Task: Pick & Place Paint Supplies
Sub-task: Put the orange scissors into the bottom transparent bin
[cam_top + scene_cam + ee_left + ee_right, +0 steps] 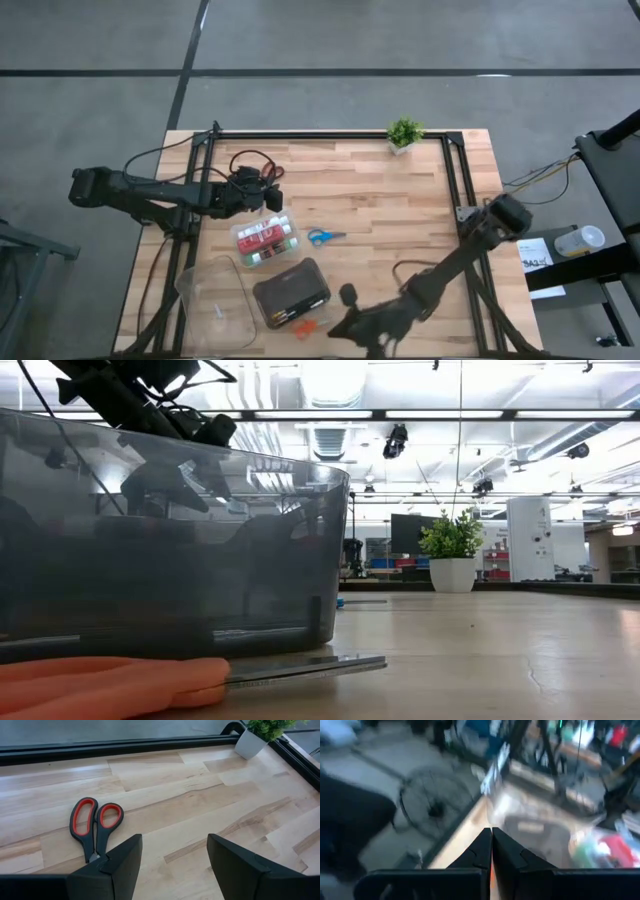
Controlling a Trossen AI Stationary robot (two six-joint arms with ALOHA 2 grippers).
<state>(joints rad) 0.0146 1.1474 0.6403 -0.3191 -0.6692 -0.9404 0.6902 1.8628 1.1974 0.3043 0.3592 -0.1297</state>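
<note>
We see the left gripper (172, 865) spread wide, empty, low over the desk (200, 795). Red-handled scissors (95, 827) lie flat just beside its one finger, handles pointing away. Right gripper (491, 850) pressed together at the desk's front edge near the orange-handled scissors (303, 327); hold unclear.

Dark jointed arms (150, 190), looped black cables (250, 160)

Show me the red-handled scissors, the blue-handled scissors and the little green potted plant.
Red-handled black scissors (95, 827), left wrist view: between the two finger loops.
Blue-handled small scissors (322, 237), high view: on the blue handles.
Small green potted plant in white pot (453, 573), low view: on the white pot.
</note>
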